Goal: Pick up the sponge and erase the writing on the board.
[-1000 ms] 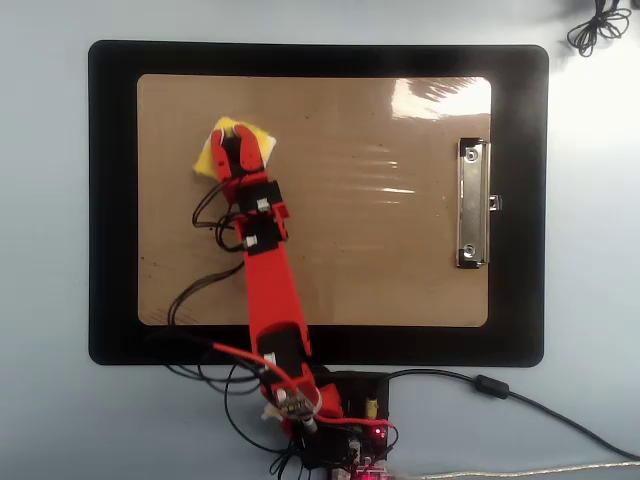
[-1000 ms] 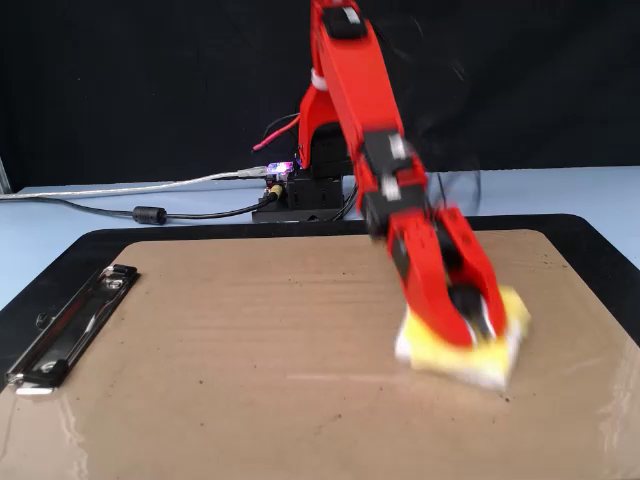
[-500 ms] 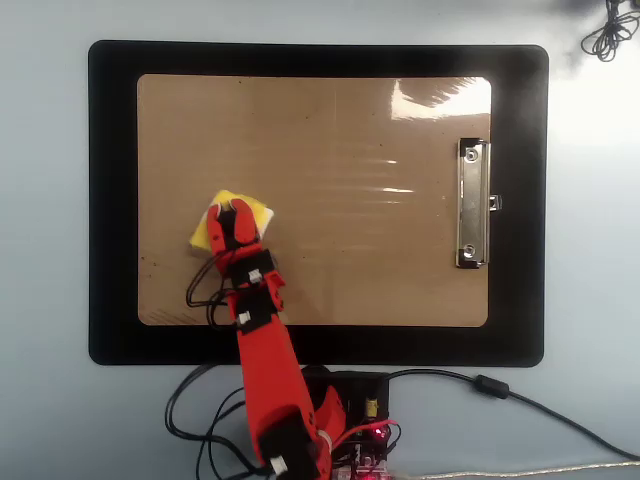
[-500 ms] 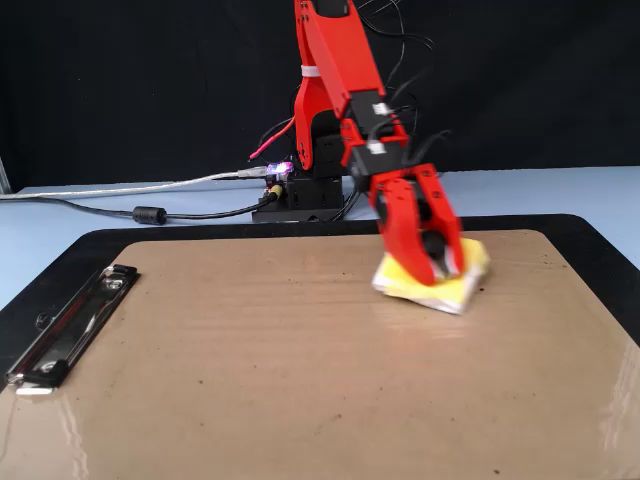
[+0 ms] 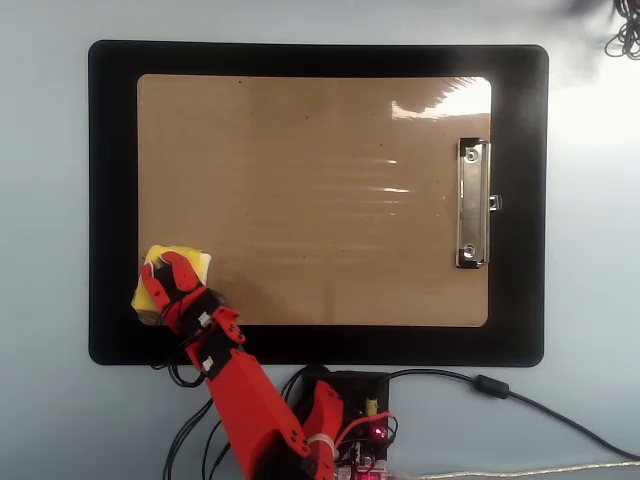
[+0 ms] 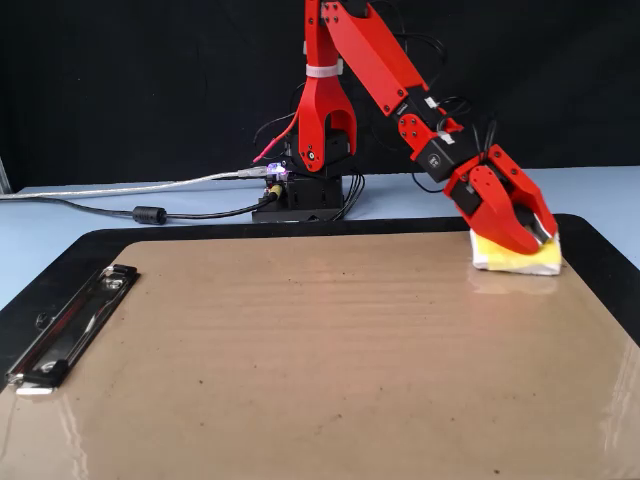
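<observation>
Pale blue tabletop (image 5: 50, 200), bare around the work area. Black mat (image 5: 110, 200) lies flat on it, the brown clipboard (image 5: 320, 200) centred on top with a dark margin on every side. Board surface glossy, glare patches near the silver clip (image 5: 473, 204), which sits at the right end in the overhead view and at the left in the fixed view (image 6: 70, 325). No handwriting legible on the board in either view; only faint specks.

Red arm (image 5: 250, 410) reaches from its base at the lower edge toward the board's lower-left corner in the overhead view; upper links cut off by the frame. Cables (image 6: 150, 213) trail from the base across the tabletop.

Gripper (image 5: 166, 278) bears down on the yellow sponge (image 5: 190, 264), jaws clamped on it. Sponge sits at the board's corner, overlapping onto the mat, white underside showing in the fixed view (image 6: 515, 264). Its centre is hidden under the gripper.
</observation>
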